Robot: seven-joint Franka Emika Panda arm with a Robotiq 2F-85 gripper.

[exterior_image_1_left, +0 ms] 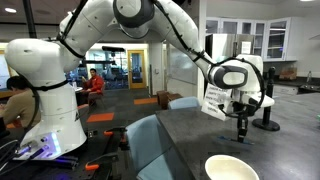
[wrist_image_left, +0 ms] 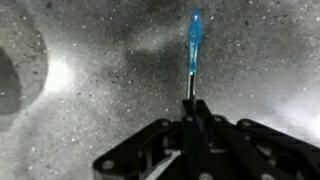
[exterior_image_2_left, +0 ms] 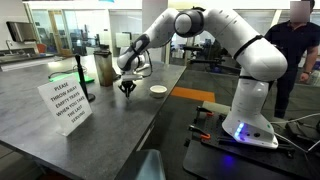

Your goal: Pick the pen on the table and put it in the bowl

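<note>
My gripper (wrist_image_left: 192, 106) is closing above the thin blue pen (wrist_image_left: 194, 36), which lies below the fingertips on the dark grey table (wrist_image_left: 90, 60). In both exterior views the gripper (exterior_image_1_left: 241, 131) (exterior_image_2_left: 127, 88) points straight down, just above the table (exterior_image_1_left: 180, 135) (exterior_image_2_left: 150, 125). The pen is too small to make out in the second. The cream-white bowl (exterior_image_1_left: 231, 168) (exterior_image_2_left: 158, 90) sits on the table a short way from the gripper, and looks empty.
A black post on a round base (exterior_image_1_left: 268, 112) (exterior_image_2_left: 84, 78) and a white paper sign (exterior_image_2_left: 70, 105) (exterior_image_1_left: 215, 100) stand on the table. A tall canister (exterior_image_2_left: 104, 68) stands behind the gripper. A person (exterior_image_2_left: 296, 45) stands beside the robot base.
</note>
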